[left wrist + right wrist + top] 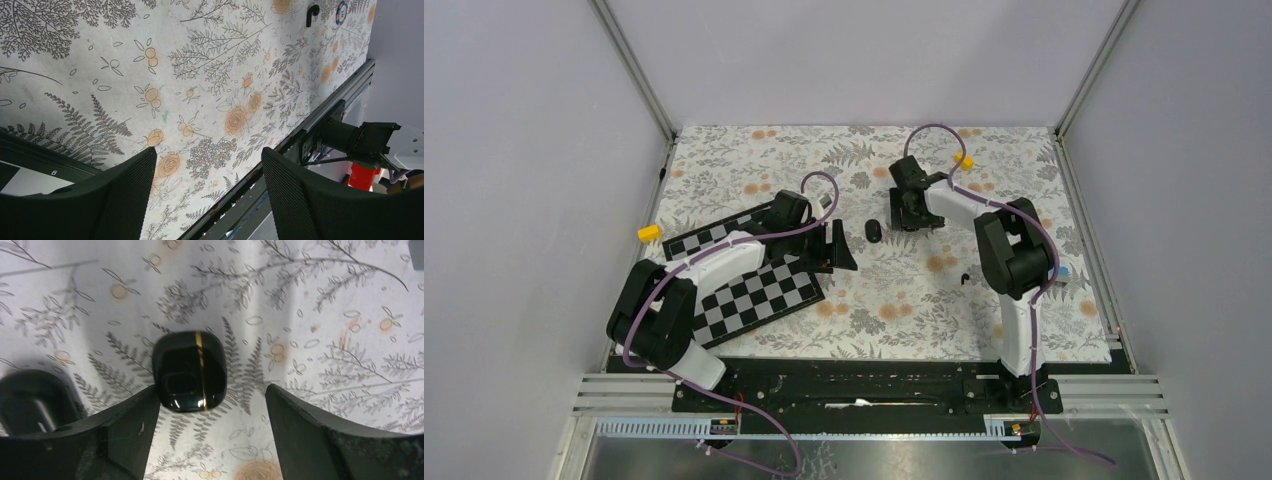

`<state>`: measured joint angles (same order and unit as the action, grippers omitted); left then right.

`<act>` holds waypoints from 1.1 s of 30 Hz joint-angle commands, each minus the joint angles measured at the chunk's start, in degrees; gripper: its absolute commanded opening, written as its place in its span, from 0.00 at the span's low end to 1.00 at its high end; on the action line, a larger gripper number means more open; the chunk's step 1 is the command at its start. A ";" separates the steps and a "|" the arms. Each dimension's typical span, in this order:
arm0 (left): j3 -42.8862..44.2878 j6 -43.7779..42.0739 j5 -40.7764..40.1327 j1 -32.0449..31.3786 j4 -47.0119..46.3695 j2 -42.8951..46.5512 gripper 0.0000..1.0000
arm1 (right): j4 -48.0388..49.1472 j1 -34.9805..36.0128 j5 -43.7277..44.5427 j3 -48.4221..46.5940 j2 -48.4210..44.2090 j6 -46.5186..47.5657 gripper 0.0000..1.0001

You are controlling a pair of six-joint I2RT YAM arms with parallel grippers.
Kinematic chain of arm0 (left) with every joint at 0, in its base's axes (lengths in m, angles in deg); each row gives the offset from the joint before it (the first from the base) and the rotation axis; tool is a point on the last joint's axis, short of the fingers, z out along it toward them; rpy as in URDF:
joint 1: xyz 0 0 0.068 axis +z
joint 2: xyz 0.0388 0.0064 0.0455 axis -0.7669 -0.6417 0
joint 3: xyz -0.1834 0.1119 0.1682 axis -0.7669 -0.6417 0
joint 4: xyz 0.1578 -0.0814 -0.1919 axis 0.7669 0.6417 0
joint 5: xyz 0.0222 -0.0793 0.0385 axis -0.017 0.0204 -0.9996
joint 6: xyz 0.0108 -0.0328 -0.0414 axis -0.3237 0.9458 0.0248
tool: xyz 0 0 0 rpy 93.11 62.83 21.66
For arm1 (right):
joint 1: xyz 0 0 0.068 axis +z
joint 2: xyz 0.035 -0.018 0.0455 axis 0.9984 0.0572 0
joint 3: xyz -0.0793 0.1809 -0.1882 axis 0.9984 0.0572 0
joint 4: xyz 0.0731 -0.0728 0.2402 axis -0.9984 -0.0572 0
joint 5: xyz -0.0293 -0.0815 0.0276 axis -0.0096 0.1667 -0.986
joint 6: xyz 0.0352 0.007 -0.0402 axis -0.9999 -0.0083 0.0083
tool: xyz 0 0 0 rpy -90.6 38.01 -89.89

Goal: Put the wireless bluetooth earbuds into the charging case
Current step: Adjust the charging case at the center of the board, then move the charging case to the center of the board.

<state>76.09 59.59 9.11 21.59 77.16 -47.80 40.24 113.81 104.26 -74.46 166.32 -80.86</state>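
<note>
The charging case (pixel 189 371) is a glossy black pebble with a thin gold seam, lying closed on the floral mat. In the top view the charging case (pixel 873 231) sits under the right gripper. My right gripper (pixel 212 390) is open, and the case lies just past its fingertips, close to the left one. Seen from above, the right gripper (pixel 911 210) stands over the case. One small black earbud (pixel 964 277) lies on the mat near the right arm; the earbud (pixel 312 12) also shows at the top of the left wrist view. My left gripper (pixel 209 155) is open and empty, and from above the left gripper (pixel 839 247) is left of the case.
A checkerboard (pixel 754 290) lies under the left arm. Yellow blocks sit at the left edge (pixel 650 232) and back right (pixel 964 160). A small blue ring (pixel 342 11) lies near the earbud. A dark blurred rounded shape (pixel 30 400) sits beside my right gripper's left finger.
</note>
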 commanded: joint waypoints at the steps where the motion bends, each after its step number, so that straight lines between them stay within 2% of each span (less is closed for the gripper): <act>1: 0.47 -0.88 -0.23 -0.25 -2.21 0.55 0.78 | -2.22 -1.15 0.80 4.13 -3.44 1.12 0.83; 7: 1.32 -0.66 0.70 -0.25 -2.39 -0.88 0.78 | -1.05 -1.14 -3.25 4.07 -3.93 1.01 0.73; 16: 0.52 -0.70 0.26 -0.25 -2.30 0.17 0.78 | -0.57 -1.16 -5.25 -0.75 1.44 8.87 0.77; 23: 0.46 -1.41 -1.06 -0.21 -0.77 1.25 0.78 | -0.81 -1.65 -6.05 -3.32 4.61 12.16 0.75; 28: 1.08 -1.96 -1.27 -0.24 -0.25 1.33 0.79 | -0.80 -1.86 -5.86 -2.76 3.97 11.62 0.64; 33: 2.02 -2.37 -1.46 -0.23 0.42 1.10 0.79 | -0.88 -1.78 -8.39 -1.36 1.62 11.11 0.47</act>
<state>76.11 58.71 8.67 21.54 78.08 -48.33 41.21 112.48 97.99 -77.32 168.33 -70.17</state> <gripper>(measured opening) 0.787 0.574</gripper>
